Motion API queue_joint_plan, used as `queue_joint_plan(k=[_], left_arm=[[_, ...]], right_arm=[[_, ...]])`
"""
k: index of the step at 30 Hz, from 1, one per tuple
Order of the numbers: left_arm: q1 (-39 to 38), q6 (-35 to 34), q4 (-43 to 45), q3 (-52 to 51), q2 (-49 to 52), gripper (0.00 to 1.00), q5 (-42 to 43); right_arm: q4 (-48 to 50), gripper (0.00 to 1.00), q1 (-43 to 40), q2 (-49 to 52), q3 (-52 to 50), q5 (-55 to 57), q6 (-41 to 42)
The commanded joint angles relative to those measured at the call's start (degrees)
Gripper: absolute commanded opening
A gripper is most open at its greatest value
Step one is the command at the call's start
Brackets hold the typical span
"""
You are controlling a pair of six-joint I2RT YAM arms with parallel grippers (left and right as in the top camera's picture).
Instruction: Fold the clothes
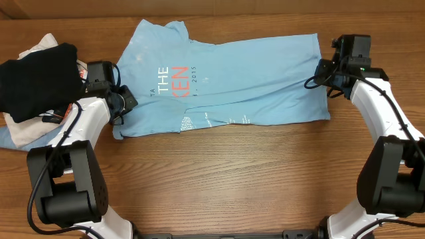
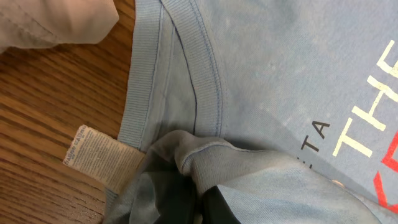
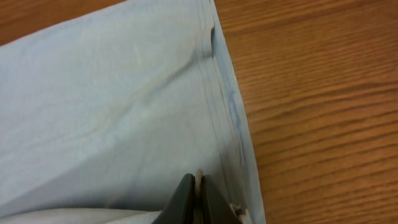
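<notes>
While left fingers (image 2: 219,209), right fingers (image 3: 184,203) pinch, T-shirt (image 1: 252,73) spread

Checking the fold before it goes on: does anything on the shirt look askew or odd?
Yes. The T-shirt is bunched into a crumpled wad at the left gripper, by the collar, and its care label sticks out onto the wood. Its lower edge in the overhead view runs uneven. No tear shows.

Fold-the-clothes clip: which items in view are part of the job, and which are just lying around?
Part of the job:
- blue T-shirt, spread flat
- left gripper, shut on its collar end
- right gripper, shut on its hem

Lying about:
- black garment
- pale garment under it
</notes>
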Motion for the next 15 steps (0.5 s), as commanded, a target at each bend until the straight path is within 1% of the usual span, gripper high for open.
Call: queue_joint_plan(k=[1, 10, 12, 15], left_arm=[[-0.37, -0.37, -0.02, -0.2, 0.81, 0.04, -0.79], [-0.37, -0.37, 0.0, -0.2, 0.81, 0.04, -0.79], [-0.37, -0.37, 0.0, -0.2, 0.81, 0.04, -0.74], [-0.37, -0.35, 0.0, -0.13, 0.57, 0.04, -0.42]], right_arm=[[2.03, 0.06, 0.04, -0.11, 0.13, 0.74, 0.22], [4.55, 0.06, 0.07, 2.89, 0.13, 0.74, 0.22], [4.26, 0.04, 0.07, 2.95, 0.13, 0.74, 0.22], [2.78, 0.04, 0.07, 2.36, 0.15, 0.68, 0.28]])
